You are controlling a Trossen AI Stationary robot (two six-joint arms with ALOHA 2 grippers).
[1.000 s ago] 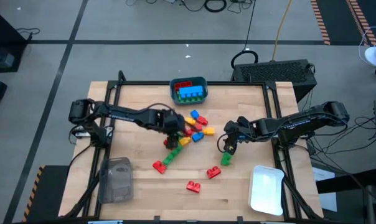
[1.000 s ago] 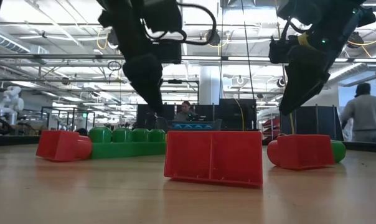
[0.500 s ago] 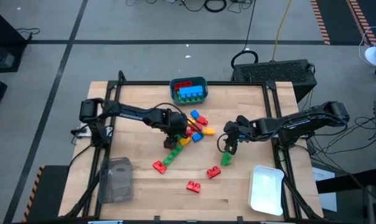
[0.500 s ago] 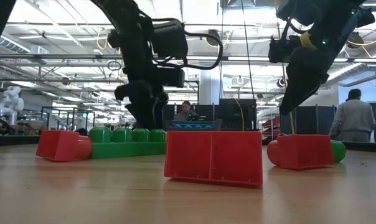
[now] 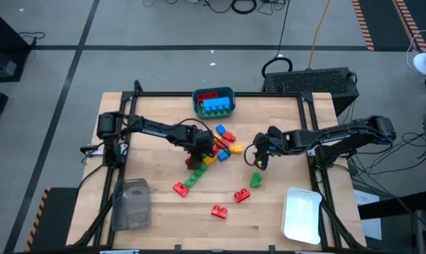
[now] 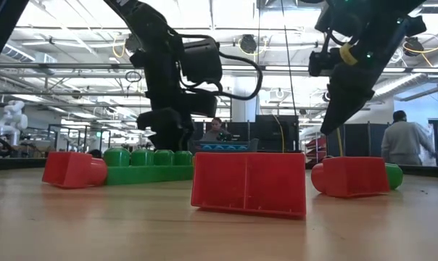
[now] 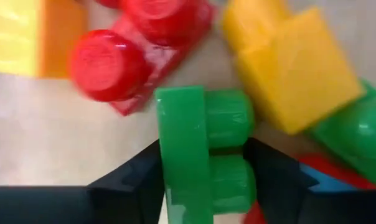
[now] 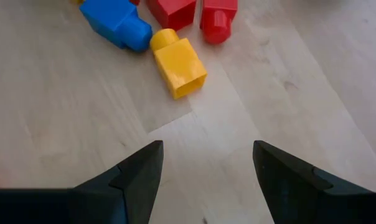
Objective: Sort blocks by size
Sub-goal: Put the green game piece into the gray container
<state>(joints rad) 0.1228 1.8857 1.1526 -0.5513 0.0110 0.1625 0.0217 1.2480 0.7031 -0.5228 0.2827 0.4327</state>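
Observation:
The blocks lie in a loose pile of red, yellow, blue and orange at mid-table. A long green block and single red blocks lie nearer the front. My left gripper stands over the pile's near left side, pointing steeply down, shut on a small green two-stud block. My right gripper hangs open above bare wood right of the pile. A yellow block and a blue one lie beyond its fingers. Another green block lies just in front of it. My left gripper has the small green block pinched between its two fingers. One finger lies on the block's flat base side, the other on its stud tops. The fingers come from above, slanting down. The block lies on its side among the pile.
A teal bin with blue and red blocks stands at the far edge. A white tray sits at the near right corner and a grey container at the near left. Green and red blocks lie between the pile and the front edge.
My left gripper has come down onto the pile's near left side and now stands low among the blocks.

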